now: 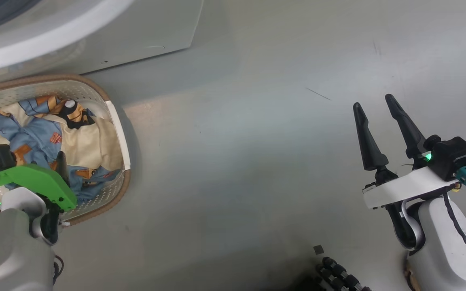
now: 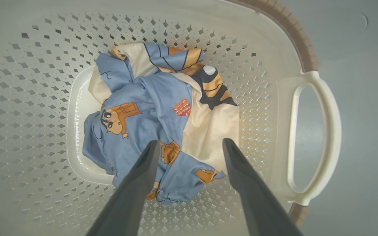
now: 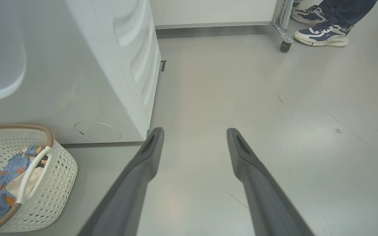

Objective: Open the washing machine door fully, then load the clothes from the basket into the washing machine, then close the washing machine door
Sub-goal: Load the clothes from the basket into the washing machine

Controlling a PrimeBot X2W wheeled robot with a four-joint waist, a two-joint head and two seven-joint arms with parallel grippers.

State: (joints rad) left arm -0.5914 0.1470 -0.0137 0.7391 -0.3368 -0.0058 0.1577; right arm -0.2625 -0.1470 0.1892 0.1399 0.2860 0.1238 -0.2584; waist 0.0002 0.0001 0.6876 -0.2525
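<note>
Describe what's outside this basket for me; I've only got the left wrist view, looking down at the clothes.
Observer: The basket sits on the floor right in front of the washing machine, by its lower front panel.
Operator: Give me the right arm.
Observer: The right gripper is open and empty over bare floor, well off to the basket's right.
Operator: Check for anyone nearby.
Observer: A person's shoes show on the floor beyond the machine's far corner, next to a wheeled frame.
</note>
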